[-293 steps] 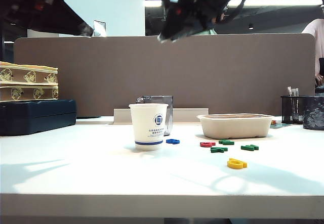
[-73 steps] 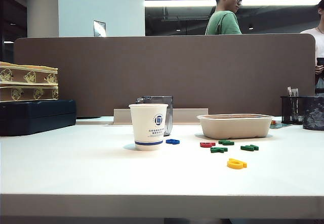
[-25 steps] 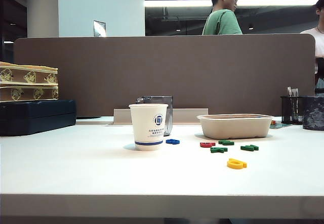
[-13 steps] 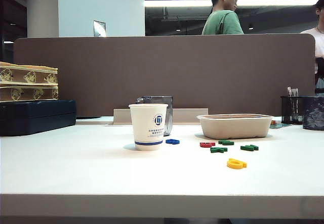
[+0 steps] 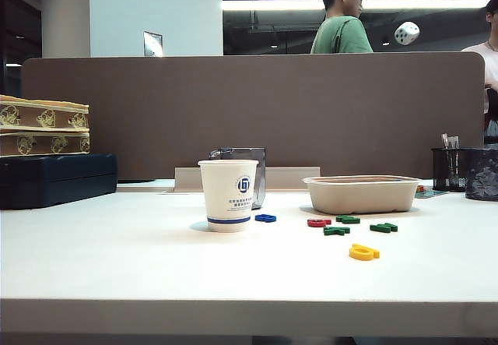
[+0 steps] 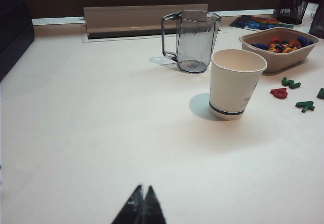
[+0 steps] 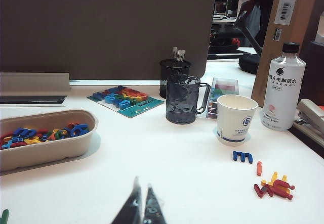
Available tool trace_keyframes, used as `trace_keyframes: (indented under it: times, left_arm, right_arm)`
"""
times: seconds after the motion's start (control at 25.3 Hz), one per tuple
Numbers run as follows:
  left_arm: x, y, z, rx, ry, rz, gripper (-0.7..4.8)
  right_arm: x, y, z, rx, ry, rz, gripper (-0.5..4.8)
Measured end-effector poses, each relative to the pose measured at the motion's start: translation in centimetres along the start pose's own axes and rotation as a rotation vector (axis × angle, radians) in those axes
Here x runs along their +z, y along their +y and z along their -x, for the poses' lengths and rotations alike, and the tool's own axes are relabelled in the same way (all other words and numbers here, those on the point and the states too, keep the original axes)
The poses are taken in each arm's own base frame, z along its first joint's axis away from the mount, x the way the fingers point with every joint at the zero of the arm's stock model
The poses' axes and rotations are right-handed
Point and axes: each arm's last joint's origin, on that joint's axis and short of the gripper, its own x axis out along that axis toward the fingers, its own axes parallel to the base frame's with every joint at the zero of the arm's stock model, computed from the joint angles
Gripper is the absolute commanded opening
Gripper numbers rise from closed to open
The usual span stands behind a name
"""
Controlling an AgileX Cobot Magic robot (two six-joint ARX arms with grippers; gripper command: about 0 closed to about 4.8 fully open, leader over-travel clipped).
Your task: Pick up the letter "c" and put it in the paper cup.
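The left end effector [image 6: 143,206] shows only its two dark tips, pressed together, held up above the white surface [image 6: 101,133]. The right end effector [image 7: 142,204] has its tips almost together, holding nothing. Neither arm shows in the exterior view.

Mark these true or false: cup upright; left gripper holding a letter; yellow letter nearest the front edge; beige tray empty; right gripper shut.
1. The paper cup stands upright on the table. True.
2. The left gripper holds a letter. False: it is shut on nothing, above bare table, apart from the cup.
3. In the exterior view the yellow letter lies nearer the table's front edge than the other loose letters. True.
4. The beige tray is empty. False: the left wrist view shows coloured letters piled in it.
5. The right gripper is shut and empty, above the table. True.
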Motion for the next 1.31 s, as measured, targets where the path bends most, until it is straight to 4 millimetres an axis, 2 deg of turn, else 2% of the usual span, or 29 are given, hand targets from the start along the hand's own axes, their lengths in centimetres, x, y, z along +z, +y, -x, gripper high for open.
trace_keyframes:
  times: [0.48, 1.03, 1.31]
  left_arm:
    - [0.2, 0.2, 0.0, 0.038, -0.020, 0.004, -0.05]
    - [0.9, 3.1, 0.3, 0.296, -0.098, 0.029, -0.06]
    - [1.3, 3.8, 0.6, 0.349, -0.143, 0.027, -0.06]
  right_arm:
    - [0.0, 0.0, 0.0, 0.000, 0.000, 0.000, 0.13]
    - [0.0, 0.0, 0.0, 0.000, 0.000, 0.000, 0.13]
    - [0.0, 0.0, 0.0, 0.000, 0.000, 0.000, 0.13]
